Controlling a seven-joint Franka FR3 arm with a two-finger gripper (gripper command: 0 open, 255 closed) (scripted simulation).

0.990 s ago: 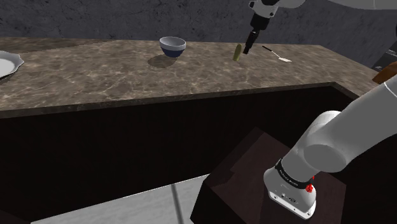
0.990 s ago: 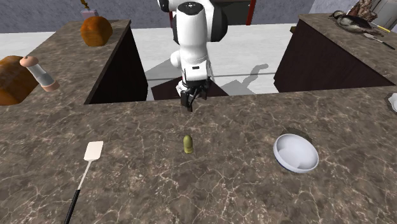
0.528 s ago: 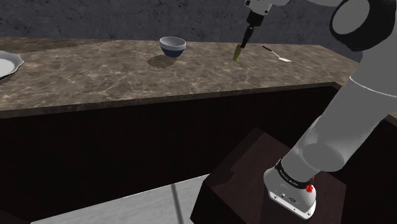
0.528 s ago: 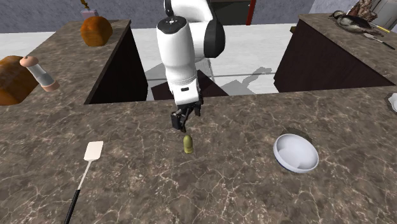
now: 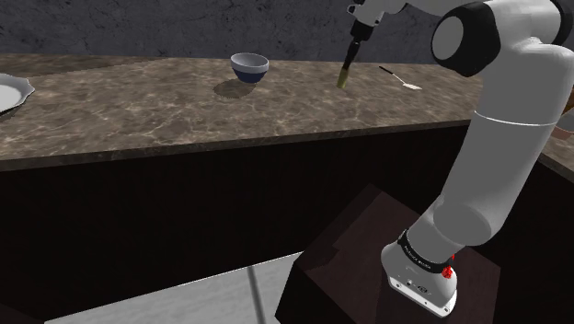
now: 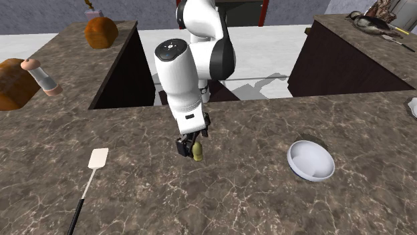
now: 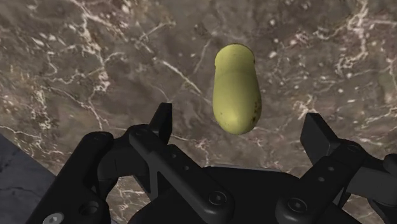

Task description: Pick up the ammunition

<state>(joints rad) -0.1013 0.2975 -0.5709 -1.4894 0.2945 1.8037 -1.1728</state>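
All-black two-finger gripper [image 6: 187,147] has come down around the olive-yellow bullet-shaped round [image 7: 236,89], upright on the marbled counter [image 6: 267,200] well apart from the white bowl [image 6: 311,161]; fingers [image 7: 159,127] wide open, holding nothing, ready to close

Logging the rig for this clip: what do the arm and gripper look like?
The arm has smooth white rounded links with dark grey joints. A black band with white lettering rings its base, beside a small red knob. The gripper is all black, with two angular fingers.
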